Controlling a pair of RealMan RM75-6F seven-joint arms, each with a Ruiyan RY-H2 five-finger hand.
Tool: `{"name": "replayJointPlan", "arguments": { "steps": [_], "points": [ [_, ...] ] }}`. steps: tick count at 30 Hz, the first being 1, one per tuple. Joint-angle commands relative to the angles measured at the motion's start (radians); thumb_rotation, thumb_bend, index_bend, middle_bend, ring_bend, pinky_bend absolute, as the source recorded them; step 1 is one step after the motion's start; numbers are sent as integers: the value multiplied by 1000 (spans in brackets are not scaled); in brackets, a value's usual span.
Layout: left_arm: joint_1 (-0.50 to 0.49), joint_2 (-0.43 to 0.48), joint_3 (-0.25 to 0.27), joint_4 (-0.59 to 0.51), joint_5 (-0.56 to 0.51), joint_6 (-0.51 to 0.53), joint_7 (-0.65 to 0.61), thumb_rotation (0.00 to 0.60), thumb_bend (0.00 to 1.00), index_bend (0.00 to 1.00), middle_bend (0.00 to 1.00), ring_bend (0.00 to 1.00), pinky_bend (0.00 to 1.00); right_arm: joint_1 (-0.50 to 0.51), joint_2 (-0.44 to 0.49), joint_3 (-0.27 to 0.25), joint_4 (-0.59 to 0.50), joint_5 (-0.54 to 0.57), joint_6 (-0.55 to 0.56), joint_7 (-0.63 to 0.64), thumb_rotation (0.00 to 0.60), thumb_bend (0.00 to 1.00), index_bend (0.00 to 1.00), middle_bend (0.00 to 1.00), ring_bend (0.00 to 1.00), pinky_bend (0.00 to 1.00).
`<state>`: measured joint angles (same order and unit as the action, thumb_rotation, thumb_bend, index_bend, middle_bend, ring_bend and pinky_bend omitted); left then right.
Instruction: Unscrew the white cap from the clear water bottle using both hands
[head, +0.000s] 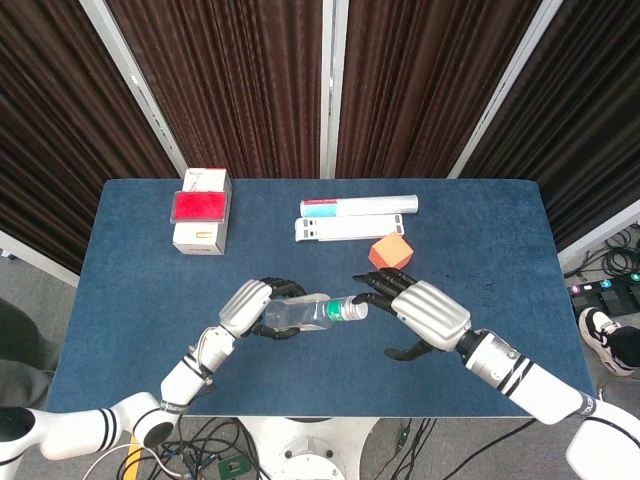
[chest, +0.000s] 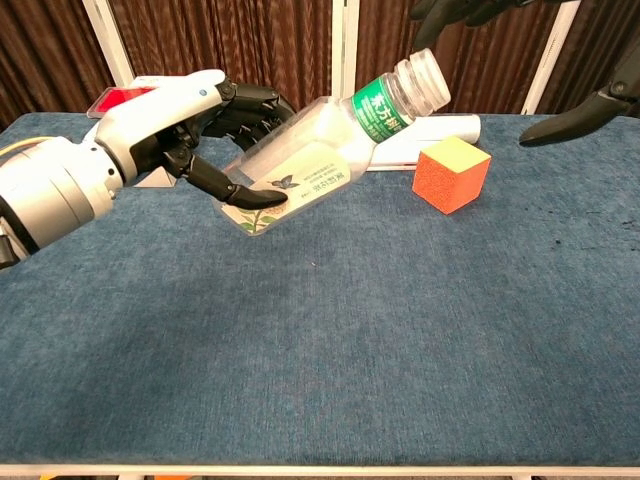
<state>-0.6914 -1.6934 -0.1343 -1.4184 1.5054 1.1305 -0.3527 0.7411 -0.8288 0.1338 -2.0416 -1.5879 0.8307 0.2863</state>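
Head view: left hand (head: 248, 305) clamps the bottle (head: 300, 314) above the table (head: 130, 300), long axis running 9-to-3 o'clock, its cap (head: 355, 309) at 9 o'clock from the nearer right hand (head: 425, 310), fingers spread, seemingly not gripping.

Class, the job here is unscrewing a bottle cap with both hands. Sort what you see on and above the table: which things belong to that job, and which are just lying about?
Part of the job:
- clear water bottle, held by the left hand
- white cap
- right hand, fingers near the cap

Lying about:
- orange cube
- red and white box
- white tube and flat white strip
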Motion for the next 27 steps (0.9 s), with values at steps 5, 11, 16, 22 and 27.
{"name": "replayJointPlan", "arguments": {
  "steps": [5,11,16,22,27],
  "points": [
    [-2,-2,-7,-10,-7,1,0,600,350,494,502,396,391,-3,-25,15,15,20,31,-45,600,172,207,38,0,0],
    [0,3,-11,-23,-12,4,-7,600,350,494,502,396,391,-8,-82,33,36,67,68,-139,600,278,207,50,0,0],
    [0,10,-14,-34,-14,5,-8,600,350,494,502,396,391,-9,-108,39,38,93,81,-183,600,293,230,61,0,0],
    [-1,13,-19,-44,-22,2,0,600,350,494,500,396,391,-4,-127,47,40,115,85,-214,600,293,252,70,0,0],
    [-2,16,-19,-51,-24,-1,5,600,350,494,500,396,391,-1,-142,53,45,133,90,-236,600,303,272,80,0,0]
  ]
}}
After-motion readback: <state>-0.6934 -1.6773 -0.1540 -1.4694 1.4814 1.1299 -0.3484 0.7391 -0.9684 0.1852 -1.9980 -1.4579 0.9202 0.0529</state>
